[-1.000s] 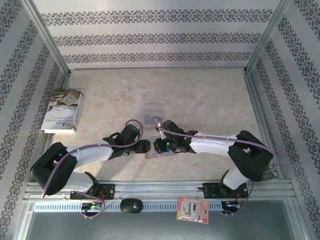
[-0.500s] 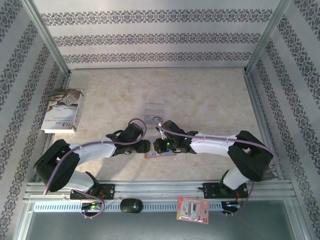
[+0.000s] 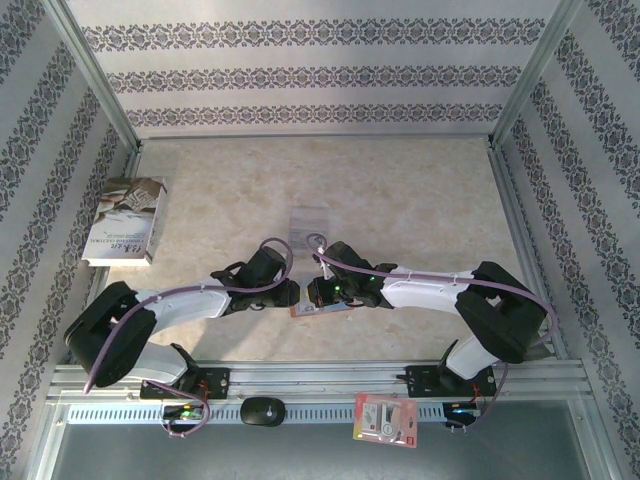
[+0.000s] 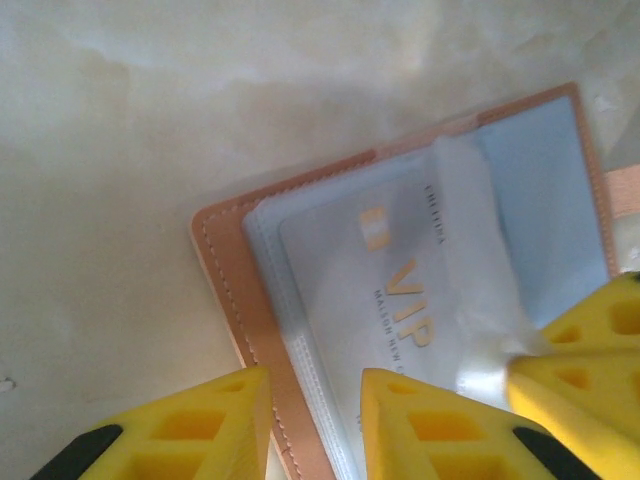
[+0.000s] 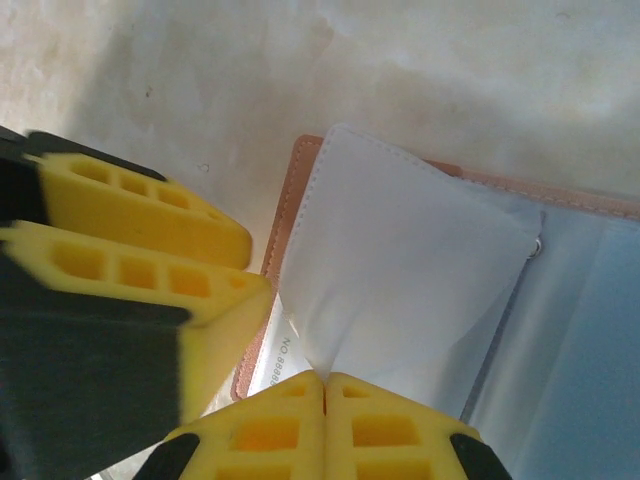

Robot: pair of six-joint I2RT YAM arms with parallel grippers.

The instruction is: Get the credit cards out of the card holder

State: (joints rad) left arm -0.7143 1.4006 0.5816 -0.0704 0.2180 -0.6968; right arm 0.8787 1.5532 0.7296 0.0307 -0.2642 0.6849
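Observation:
The card holder (image 3: 320,309) lies open on the table between the two arms, orange-brown leather (image 4: 232,268) with grey-blue lining. A pale credit card (image 4: 400,290) printed "VIP" sits in its clear pocket; its numbered edge (image 5: 278,357) shows under the lifted leaf. My left gripper (image 4: 315,390) is open with a narrow gap, its jaws straddling the holder's stitched edge and the pocket's end. My right gripper (image 5: 325,382) is shut on a white pocket leaf (image 5: 410,260), holding it up off the card. The right fingers (image 4: 590,345) also show beside the card.
A book (image 3: 125,220) lies at the far left. A clear plastic sleeve (image 3: 308,222) lies just behind the grippers. A red-and-white packet (image 3: 385,419) and a black object (image 3: 263,410) rest on the front rail. Patterned walls close in the table.
The left gripper's jaws have narrowed and it has edged right toward the holder. The right gripper has kept its pinch on the leaf without moving.

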